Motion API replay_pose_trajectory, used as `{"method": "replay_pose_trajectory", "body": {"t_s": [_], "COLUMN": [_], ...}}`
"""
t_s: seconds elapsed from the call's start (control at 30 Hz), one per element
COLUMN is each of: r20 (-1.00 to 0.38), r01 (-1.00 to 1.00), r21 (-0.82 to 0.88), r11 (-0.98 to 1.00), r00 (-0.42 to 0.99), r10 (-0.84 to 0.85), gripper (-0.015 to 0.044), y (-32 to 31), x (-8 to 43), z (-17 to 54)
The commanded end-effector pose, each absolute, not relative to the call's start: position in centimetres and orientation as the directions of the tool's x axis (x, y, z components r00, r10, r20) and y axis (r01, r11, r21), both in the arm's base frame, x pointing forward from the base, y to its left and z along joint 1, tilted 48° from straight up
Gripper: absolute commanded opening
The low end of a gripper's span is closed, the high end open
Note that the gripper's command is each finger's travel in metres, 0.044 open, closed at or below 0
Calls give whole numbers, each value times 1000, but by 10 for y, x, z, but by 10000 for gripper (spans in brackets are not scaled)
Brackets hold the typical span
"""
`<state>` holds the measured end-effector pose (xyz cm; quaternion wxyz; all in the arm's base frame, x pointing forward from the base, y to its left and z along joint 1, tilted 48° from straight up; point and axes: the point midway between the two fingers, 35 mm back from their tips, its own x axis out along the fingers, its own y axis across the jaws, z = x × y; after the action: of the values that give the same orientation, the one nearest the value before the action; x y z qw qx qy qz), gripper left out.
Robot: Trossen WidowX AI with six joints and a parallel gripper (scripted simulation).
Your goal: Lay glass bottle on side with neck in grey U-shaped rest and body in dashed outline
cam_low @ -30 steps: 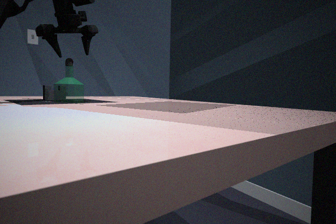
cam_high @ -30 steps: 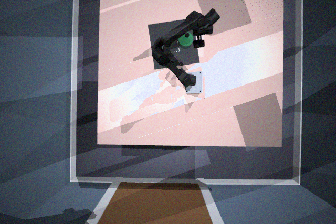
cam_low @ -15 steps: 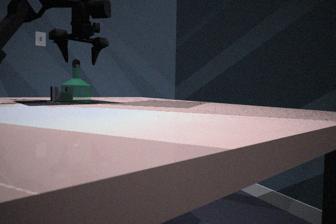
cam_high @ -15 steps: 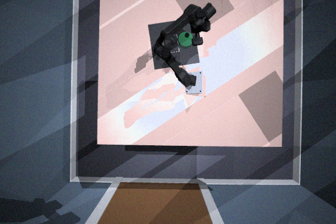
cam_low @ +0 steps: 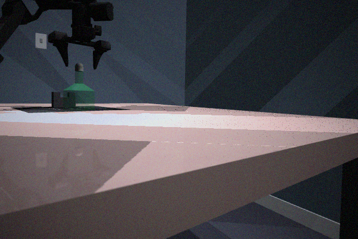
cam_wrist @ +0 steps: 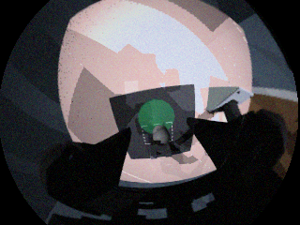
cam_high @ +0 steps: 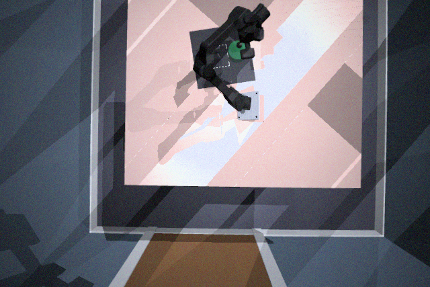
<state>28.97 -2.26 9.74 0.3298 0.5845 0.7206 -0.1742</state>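
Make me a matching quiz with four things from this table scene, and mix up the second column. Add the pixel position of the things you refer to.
1. glass bottle point(cam_high: 234, 53) point(cam_low: 79, 96) point(cam_wrist: 156, 113)
2. tool point(cam_low: 81, 67) point(cam_wrist: 159, 126)
3. dark mat point(cam_high: 208, 82) point(cam_low: 34, 109) point(cam_wrist: 123, 110)
4. bottle's cap point(cam_low: 79, 67) point(cam_wrist: 160, 134)

A. flat under the bottle
B. green, standing upright
C. on top of the neck
D. open, above the bottle

Pairs: 1-B, 2-D, 3-A, 4-C

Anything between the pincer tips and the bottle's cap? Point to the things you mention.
Nothing visible: in the exterior view, only a small open gap separates the open pincer point(cam_low: 81, 67) point(cam_wrist: 159, 126) from the bottle's cap point(cam_low: 79, 67) point(cam_wrist: 160, 134) below.
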Motion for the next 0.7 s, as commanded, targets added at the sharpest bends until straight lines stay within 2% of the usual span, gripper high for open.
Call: {"method": "replay_pose_trajectory", "body": {"t_s": [0.0, 0.27, 0.67], "r20": [-675, -674, -674], "r01": [959, 959, 959], "r21": [129, 129, 129], "r11": [254, 254, 254], "r00": [-103, -103, -103], "r10": [731, 731, 731], "gripper": [440, 440, 125], "y": [-17, -11, -11], "x": [287, 284, 284], "z": [102, 109, 109]}}
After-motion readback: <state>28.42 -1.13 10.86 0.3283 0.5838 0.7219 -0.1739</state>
